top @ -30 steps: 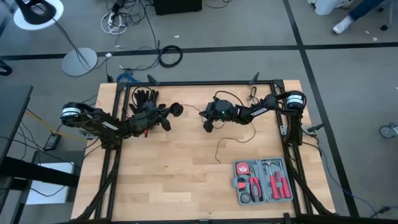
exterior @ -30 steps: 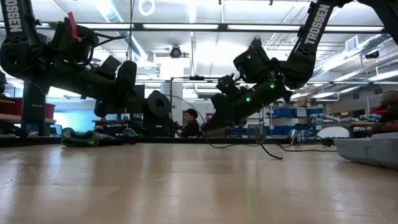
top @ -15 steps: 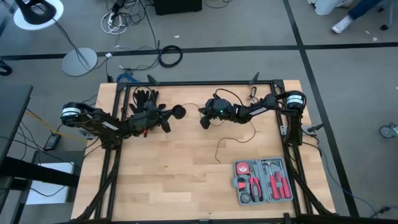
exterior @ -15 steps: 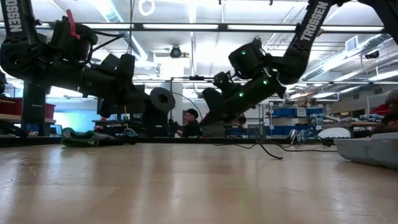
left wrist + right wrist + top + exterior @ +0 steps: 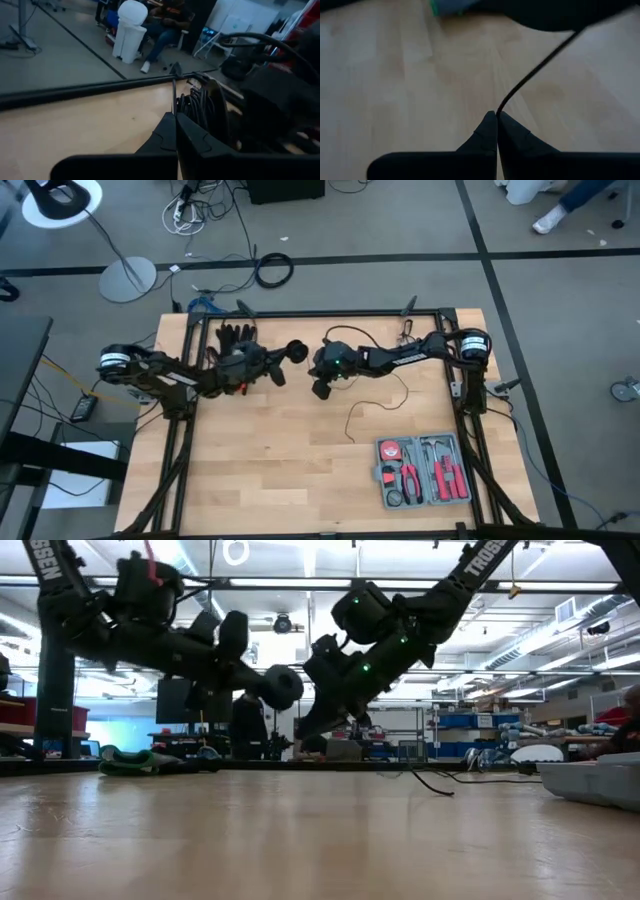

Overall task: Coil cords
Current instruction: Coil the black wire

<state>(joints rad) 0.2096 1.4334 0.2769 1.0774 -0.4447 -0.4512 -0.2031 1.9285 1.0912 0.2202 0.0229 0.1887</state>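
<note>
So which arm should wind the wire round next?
Probably the right. Its gripper is shut on the wire, whose loose end trails over the table on its side, while the left gripper holds the disc.

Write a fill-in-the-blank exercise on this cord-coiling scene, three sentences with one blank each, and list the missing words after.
1. The left claw is shut on the round black ____ at the cord's end, held above the table.
2. In its wrist view, the right claw is shut on the thin black ____.
3. The slack cord trails across the wood toward the open tool ____, near the table's right front corner.

Missing words: disc; cord; case
</note>
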